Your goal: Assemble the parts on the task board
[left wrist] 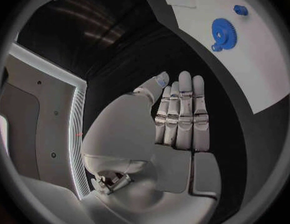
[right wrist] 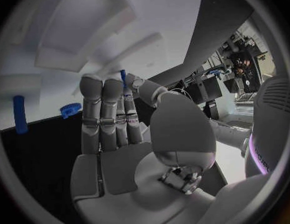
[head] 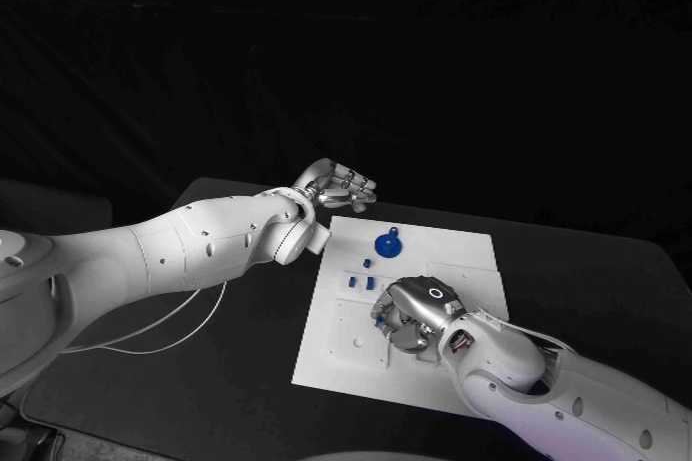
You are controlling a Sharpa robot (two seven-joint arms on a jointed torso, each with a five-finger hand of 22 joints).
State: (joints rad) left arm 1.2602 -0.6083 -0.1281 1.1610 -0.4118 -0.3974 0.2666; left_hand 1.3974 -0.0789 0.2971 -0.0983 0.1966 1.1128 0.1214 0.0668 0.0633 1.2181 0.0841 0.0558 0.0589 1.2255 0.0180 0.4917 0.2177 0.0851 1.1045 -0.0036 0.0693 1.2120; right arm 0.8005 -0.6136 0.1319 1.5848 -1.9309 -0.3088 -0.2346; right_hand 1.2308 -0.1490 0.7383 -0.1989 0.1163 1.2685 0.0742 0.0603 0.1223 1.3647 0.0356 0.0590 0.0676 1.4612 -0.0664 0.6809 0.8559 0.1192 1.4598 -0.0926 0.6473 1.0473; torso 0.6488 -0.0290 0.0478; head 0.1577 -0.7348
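Blue peg (right wrist: pixel 122 78) pinched in right hand (right wrist: pixel 120 129)

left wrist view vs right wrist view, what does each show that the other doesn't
The left wrist view alone shows the left hand, its fingers straight and holding nothing, and a small blue part lying on the task board beyond the large blue gear. The right wrist view alone shows the right hand pinching a thin blue pin between thumb and finger, and a blue peg. Both show the white task board with blue parts on it, the large gear among them, over the black table.
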